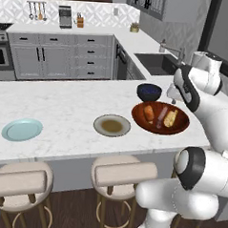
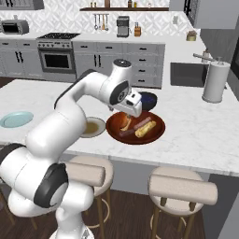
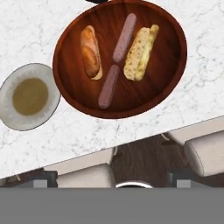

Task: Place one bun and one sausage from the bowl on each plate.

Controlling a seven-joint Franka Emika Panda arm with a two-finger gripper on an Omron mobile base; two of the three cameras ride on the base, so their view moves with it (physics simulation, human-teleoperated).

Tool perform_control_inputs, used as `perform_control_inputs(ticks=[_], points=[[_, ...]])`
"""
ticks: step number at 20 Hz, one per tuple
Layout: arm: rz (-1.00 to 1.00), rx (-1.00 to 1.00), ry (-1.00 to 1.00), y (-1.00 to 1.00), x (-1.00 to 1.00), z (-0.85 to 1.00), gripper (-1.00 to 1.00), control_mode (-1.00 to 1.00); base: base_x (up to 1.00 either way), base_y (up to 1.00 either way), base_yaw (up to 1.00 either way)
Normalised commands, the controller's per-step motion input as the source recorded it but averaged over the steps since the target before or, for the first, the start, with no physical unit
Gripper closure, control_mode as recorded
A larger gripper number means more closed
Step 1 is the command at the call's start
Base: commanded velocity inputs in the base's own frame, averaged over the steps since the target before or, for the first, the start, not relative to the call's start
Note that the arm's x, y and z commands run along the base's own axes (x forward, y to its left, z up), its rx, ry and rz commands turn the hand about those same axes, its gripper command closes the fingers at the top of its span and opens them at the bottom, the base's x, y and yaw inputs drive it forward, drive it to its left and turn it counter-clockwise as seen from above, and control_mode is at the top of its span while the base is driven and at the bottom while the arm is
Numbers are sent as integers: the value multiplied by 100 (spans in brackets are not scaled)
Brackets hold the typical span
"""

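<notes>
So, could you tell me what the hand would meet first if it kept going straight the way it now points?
Probably the reddish-brown bowl or its contents: the hand hangs open above it, pointing down, and the hand view looks onto two buns and two sausages. Depth is unclear, so the near rim or counter is possible.

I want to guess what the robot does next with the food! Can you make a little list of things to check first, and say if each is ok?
1. Food waiting in the large glossy reddish-brown bowl: two buns, the golden-brown one and the pale yellow one, plus two pinkish-brown sausages. Ok.
2. Beige-rimmed plate with the olive-brown centre: bare, ready, beside the bowl. Ok.
3. Pale blue plate: bare, far along the white marble counter. Ok.
4. Tool: above the bowl, open, holding nothing. Ok.
5. Small dark blue bowl close behind the big bowl: whether it blocks the way, cannot tell.
</notes>
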Motion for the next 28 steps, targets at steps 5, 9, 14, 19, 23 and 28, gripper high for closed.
perform_control_inputs(ticks=[5, 9, 14, 19, 23, 28], points=[[-18, 2, 0, -41, 53, -50, -100, -100, 0, 0, 0], [-12, 0, 0, -19, 59, -36, -100, -100, 0, 0, 0], [-4, 0, 0, -26, 43, -45, -100, -100, 0, 0, 0], [-3, 0, 0, -23, 39, -38, -100, -100, 0, 0, 0], [-1, 0, 0, -16, 44, -33, -100, -100, 0, 0, 0], [0, 0, -1, -14, 42, -30, -100, -100, 0, 0, 0]])
